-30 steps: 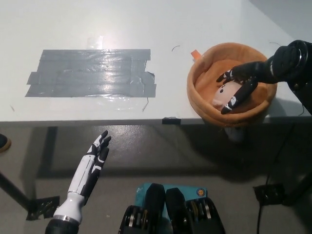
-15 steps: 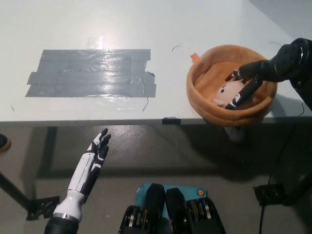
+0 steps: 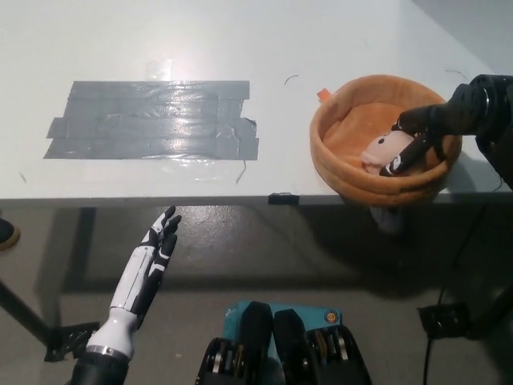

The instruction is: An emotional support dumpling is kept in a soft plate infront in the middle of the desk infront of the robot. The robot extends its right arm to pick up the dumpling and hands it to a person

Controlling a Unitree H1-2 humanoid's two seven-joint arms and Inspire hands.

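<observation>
Where plush plate [image 3: 337,152] curves, right hand [image 3: 417,140] grips dumpling [image 3: 380,151].

Showing on surface [image 3: 337,32]: 1 dumpling [image 3: 383,149], 1 soft plate [image 3: 337,152], 1 grey tape patch [image 3: 152,120]. Also showing: 2 hands, white [image 3: 152,257] & black [image 3: 417,140].

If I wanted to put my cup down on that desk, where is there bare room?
Bare desk lies beyond the grey tape patch and between it and the orange soft plate. The plate is crowded: the right hand is on the dumpling. The left hand rests below the desk edge.
</observation>
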